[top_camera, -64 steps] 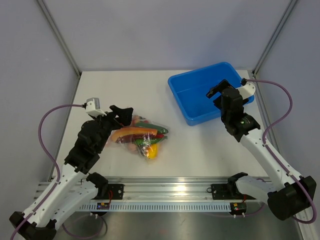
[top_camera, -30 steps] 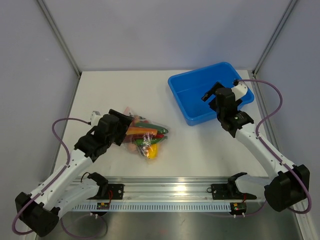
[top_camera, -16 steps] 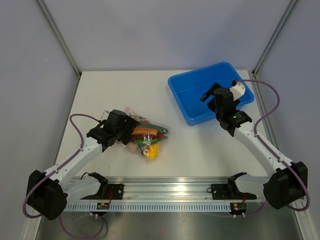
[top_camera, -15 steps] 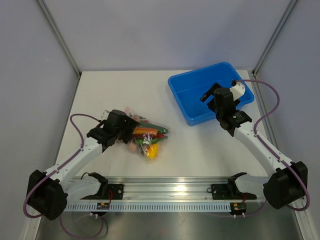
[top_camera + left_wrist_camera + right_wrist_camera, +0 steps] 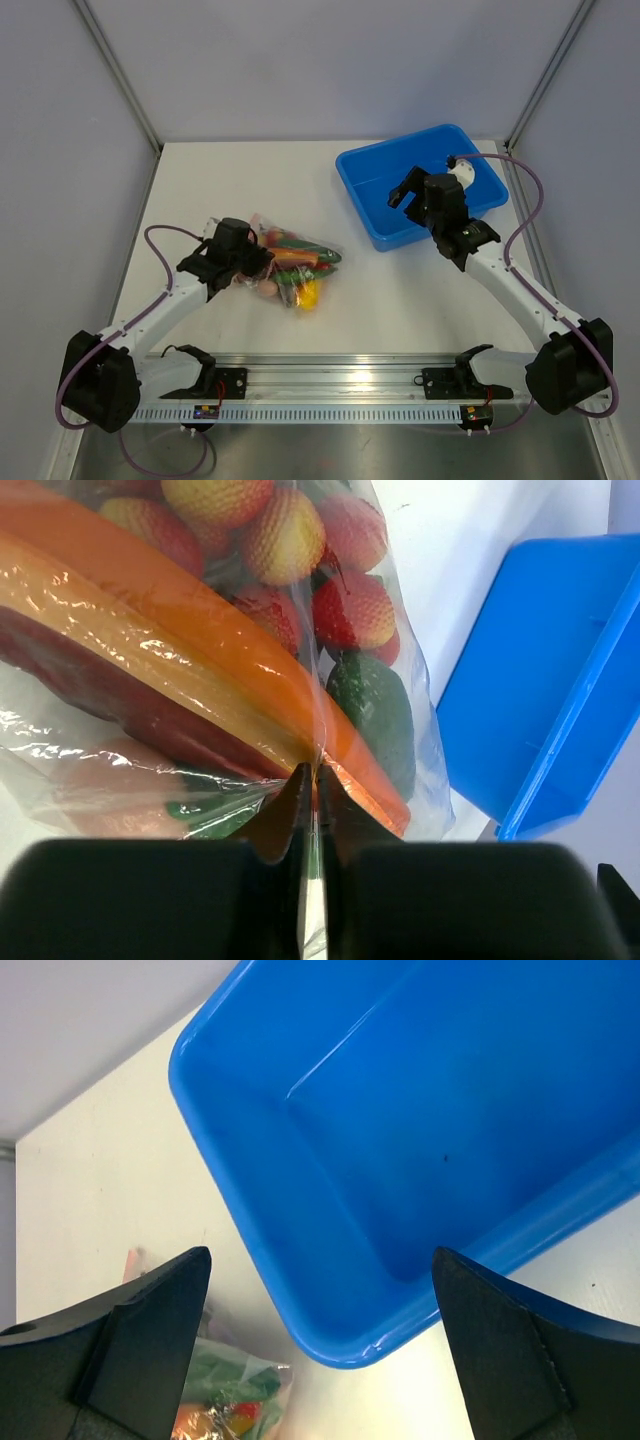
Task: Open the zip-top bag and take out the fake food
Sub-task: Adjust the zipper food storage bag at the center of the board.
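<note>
The clear zip-top bag (image 5: 297, 264) lies on the white table, left of centre, with the fake food (image 5: 307, 293) packed inside it. In the left wrist view I make out a long orange piece (image 5: 220, 665), red and yellow bumpy fruits (image 5: 285, 540) and a dark green piece (image 5: 375, 705) through the film. My left gripper (image 5: 253, 258) is at the bag's left end, shut on a fold of the bag's plastic (image 5: 312, 778). My right gripper (image 5: 407, 190) hovers open over the blue bin, with nothing between its fingers (image 5: 320, 1252). A corner of the bag (image 5: 235, 1390) shows at the bottom of the right wrist view.
A blue rectangular bin (image 5: 349, 167) stands at the back right; its inside shows nothing in it (image 5: 420, 1140). Its near corner (image 5: 540, 710) shows beyond the bag. Grey walls close the table on three sides, and a metal rail (image 5: 330, 382) runs along the near edge.
My left gripper came down to the bag's left end and closed on its plastic; the bag shifted slightly. My right gripper drifted a little left over the bin, still open.
</note>
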{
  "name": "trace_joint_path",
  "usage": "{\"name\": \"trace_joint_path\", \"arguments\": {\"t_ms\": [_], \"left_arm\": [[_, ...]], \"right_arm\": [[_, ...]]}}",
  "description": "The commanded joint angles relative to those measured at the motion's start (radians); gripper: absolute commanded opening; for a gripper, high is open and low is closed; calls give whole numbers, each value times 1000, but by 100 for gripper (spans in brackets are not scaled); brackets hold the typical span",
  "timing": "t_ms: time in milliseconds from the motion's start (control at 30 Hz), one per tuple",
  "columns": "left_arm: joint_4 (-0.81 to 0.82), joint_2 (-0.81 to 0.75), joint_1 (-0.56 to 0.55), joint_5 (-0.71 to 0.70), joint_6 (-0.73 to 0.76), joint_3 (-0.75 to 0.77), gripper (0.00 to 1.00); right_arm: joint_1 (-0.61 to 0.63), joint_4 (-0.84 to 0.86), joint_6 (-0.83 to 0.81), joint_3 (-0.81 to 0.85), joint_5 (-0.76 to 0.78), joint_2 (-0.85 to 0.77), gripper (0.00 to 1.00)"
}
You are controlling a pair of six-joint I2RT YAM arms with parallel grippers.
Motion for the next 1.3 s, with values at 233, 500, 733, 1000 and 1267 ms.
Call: {"name": "trace_joint_path", "arguments": {"t_ms": [233,500,733,1000,1267], "left_arm": [[-34,-17,68,-68,2,33,0],[-76,-187,83,-247,-85,-45,1],[81,-326,83,-299,-151,-182,38],[-15,-321,83,-343,-111,-118,92],[-49,-237,89,-310,-65,-75,99]], "right_arm": [[96,120,-135,51,-213,40,99],[249,73,-292,174,-302,166,99],[377,-102,-483,347,-423,314,99],[452,-283,-606,461,-482,411,95],[509,-378,-634,462,-364,479,98]]}}
